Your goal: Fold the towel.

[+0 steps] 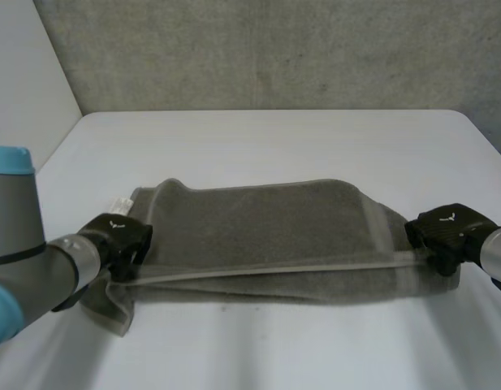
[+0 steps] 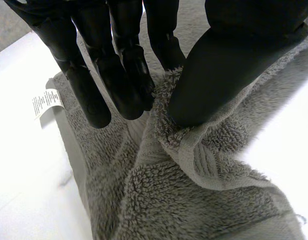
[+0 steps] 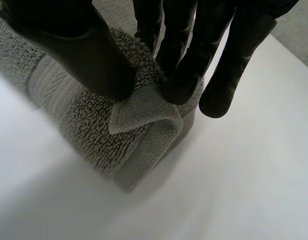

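Your left hand [image 1: 120, 237] pinches the left end of the towel [image 1: 258, 223] between thumb and fingers [image 2: 119, 85]; your right hand [image 1: 445, 229] pinches a turned-over corner at the right end the same way. The grey towel lies long across the middle of the white worktop [image 1: 274, 138], a hemmed edge running from hand to hand over a lower layer. A white label [image 1: 118, 203] pokes out at its far left corner. A first lengthwise fold looks partly made: the layers do not line up, and a loose flap sticks out at the near left corner. Squaring the edges and folding crosswise seem left to do.
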### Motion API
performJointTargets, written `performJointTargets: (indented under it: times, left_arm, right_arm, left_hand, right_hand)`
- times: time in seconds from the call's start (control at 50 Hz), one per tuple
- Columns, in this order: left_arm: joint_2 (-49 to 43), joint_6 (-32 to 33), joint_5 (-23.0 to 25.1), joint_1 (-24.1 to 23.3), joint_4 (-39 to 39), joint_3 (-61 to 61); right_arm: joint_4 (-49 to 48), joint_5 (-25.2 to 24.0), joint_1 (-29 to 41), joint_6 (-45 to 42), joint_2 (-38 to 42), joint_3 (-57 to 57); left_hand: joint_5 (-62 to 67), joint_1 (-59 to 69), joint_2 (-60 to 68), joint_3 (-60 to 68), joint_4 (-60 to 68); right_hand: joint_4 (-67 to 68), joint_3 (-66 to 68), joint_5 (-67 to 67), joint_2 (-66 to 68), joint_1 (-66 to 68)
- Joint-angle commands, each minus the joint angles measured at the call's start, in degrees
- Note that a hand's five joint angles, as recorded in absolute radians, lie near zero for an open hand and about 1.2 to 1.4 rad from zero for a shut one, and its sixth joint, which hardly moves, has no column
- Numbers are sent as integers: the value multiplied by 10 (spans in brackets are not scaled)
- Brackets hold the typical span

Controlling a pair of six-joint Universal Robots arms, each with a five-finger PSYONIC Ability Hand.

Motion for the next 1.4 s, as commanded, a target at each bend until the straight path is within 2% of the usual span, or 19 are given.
performJointTargets:
  times: [0.02,0.3,0.46,0.48,0.5,0.52,0.54,0.74,0.82,0.94,1.16,1.28,1.32,1.4]
  left_arm:
    - [-64,-2,-6,-1,13,65]
    - [-42,-1,-1,-3,4,59]
    - [-76,-1,-3,-6,19,103]
    - [-83,-2,-3,-6,20,109]
    - [-83,-1,-2,-6,20,106]
    - [-83,-1,-2,-6,20,106]
    - [-83,0,-4,-6,18,102]
    - [14,-13,-2,-19,28,12]
    - [49,-47,-5,-39,57,-39]
    - [87,-62,-9,-47,103,-108]
    - [86,-63,-18,-76,161,-168]
    - [86,-63,-52,-86,211,-194]
    - [81,-59,-78,-88,255,-207]
    - [65,-55,-96,-88,302,-216]
  right_arm:
    - [-56,9,13,42,11,-1]
    - [-70,5,18,51,-8,9]
    - [-104,10,34,75,8,1]
    - [-104,10,34,75,8,1]
    - [-105,10,37,75,12,2]
    - [-105,10,37,75,12,2]
    - [-105,10,37,75,13,6]
    - [-107,8,37,76,17,15]
    - [-108,8,37,75,16,21]
    - [-120,8,37,74,15,34]
    - [-123,8,37,69,17,43]
    - [-128,8,37,68,17,47]
    - [-129,8,37,68,17,47]
    - [-129,8,37,68,17,48]
  left_hand:
    - [119,129,104,103,101]
    - [119,129,104,103,101]
    - [119,129,104,103,101]
    - [76,86,61,60,58]
    - [-315,-306,-331,-332,-333]
    - [-319,-310,-335,-336,-337]
    - [-581,-571,-596,-597,-599]
    - [-581,-571,-596,-597,-599]
    - [-578,-569,-594,-595,-596]
    - [-565,-555,-580,-582,-583]
    - [-562,-552,-577,-578,-580]
    - [-563,-554,-579,-580,-581]
    - [-560,-550,-575,-577,-578]
    - [-553,-544,-569,-570,-571]
  right_hand:
    - [33,31,35,49,49]
    - [33,31,35,49,49]
    - [33,31,35,49,49]
    - [33,31,35,49,49]
    - [33,31,35,49,49]
    - [33,31,35,49,49]
    - [33,31,35,49,49]
    - [33,31,35,49,49]
    - [33,31,35,49,49]
    - [33,31,35,49,49]
    - [33,31,35,49,49]
    - [33,31,35,49,49]
    - [33,31,35,49,49]
    - [33,31,35,49,49]
